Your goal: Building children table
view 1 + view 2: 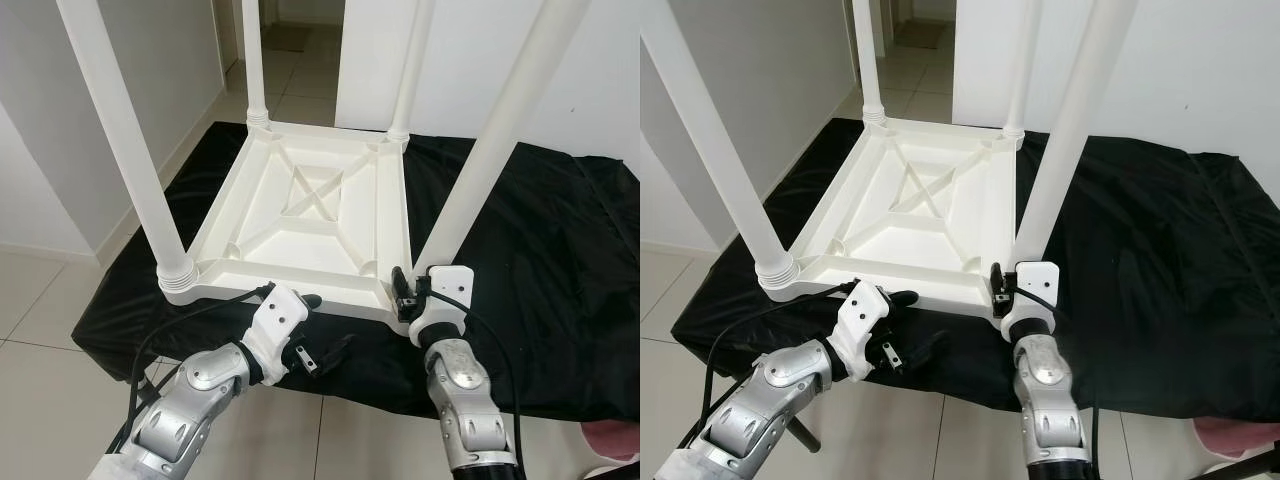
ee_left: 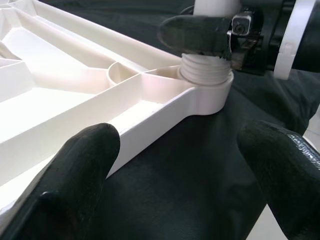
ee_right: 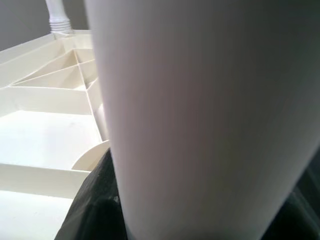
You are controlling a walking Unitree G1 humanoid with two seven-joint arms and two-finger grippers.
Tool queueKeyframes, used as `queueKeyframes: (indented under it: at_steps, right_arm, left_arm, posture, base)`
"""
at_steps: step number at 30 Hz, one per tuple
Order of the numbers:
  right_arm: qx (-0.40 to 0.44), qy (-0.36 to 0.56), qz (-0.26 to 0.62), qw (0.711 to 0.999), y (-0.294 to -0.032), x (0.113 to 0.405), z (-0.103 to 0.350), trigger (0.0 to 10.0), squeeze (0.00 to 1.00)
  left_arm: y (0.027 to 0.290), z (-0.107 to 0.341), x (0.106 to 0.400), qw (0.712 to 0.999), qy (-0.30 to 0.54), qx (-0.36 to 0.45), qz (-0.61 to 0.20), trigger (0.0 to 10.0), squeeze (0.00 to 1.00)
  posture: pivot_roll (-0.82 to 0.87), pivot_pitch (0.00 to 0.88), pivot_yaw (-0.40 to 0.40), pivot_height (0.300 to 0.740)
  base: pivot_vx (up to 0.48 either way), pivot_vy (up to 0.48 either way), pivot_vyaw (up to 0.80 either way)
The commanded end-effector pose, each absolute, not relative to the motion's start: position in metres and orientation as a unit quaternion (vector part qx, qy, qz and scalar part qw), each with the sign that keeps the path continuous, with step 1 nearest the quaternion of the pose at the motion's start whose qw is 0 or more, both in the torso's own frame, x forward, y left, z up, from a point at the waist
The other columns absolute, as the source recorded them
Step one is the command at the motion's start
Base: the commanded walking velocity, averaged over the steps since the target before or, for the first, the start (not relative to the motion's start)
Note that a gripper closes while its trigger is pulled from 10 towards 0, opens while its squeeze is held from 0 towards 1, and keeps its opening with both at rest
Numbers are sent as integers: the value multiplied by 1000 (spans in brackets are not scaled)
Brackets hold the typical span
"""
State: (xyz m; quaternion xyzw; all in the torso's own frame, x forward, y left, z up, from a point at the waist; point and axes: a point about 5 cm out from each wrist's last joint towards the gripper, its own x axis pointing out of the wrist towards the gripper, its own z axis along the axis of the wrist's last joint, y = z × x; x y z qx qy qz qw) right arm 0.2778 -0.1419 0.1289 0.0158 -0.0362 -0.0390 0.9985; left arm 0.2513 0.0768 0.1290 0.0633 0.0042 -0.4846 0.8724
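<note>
Right pincer (image 1: pixel 403 290) around table leg (image 1: pixel 490 150)

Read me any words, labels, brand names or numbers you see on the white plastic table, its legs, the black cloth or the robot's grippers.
None can be read.
Upside-down white plastic table and its four white legs: plain, no print.
Black cloth: plain.
Left gripper and right gripper, at the table's near right leg: no legible marking.
</note>
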Motion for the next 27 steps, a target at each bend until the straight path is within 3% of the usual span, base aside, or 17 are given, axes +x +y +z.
queueKeyframes:
  at_steps: [1, 9, 10, 23, 24, 25, 26, 27]
  right_arm:
    - [19, 6, -85, 996, -149, 271, 115, 10000, 0]
    - [26, 22, -104, 994, -146, 270, 117, 10000, 0]
    - [24, 21, -100, 994, -145, 271, 117, 10000, 1000]
    - [39, -14, -24, 999, -130, 272, 132, 10000, 1000]
    - [36, -18, -6, 999, -130, 272, 133, 10000, 224]
    - [36, -18, -6, 999, -130, 272, 133, 10000, 224]
    - [34, -18, 20, 999, -131, 272, 133, 10000, 0]
    - [26, -19, 53, 998, -133, 272, 133, 10000, 0]
  left_arm:
    - [76, 130, 251, 860, 2, 72, -506, 10000, 0]
    - [76, 131, 252, 861, 0, 70, -504, 10000, 0]
    - [75, 131, 252, 860, 0, 70, -505, 10000, 0]
    - [73, 132, 252, 862, -3, 67, -502, 10000, 0]
    - [72, 133, 252, 862, -4, 65, -502, 10000, 0]
    - [72, 133, 252, 862, -4, 65, -502, 10000, 0]
    - [71, 134, 252, 863, -5, 63, -502, 10000, 0]
    - [69, 135, 252, 863, -8, 58, -501, 10000, 0]
  posture:
    - [-34, 11, -5, 740]
    - [-37, 13, -1, 740]
    - [-37, 13, -1, 740]
    - [-35, 14, -3, 740]
    - [-38, 12, -2, 740]
    - [-38, 12, -2, 740]
    - [-40, 15, -2, 740]
    - [-45, 15, -3, 740]
  base:
    - [0, 0, 0]
    - [0, 0, 0]
    - [0, 0, 0]
    - [0, 0, 0]
    - [0, 0, 0]
    - [0, 0, 0]
    - [0, 0, 0]
    - [0, 0, 0]
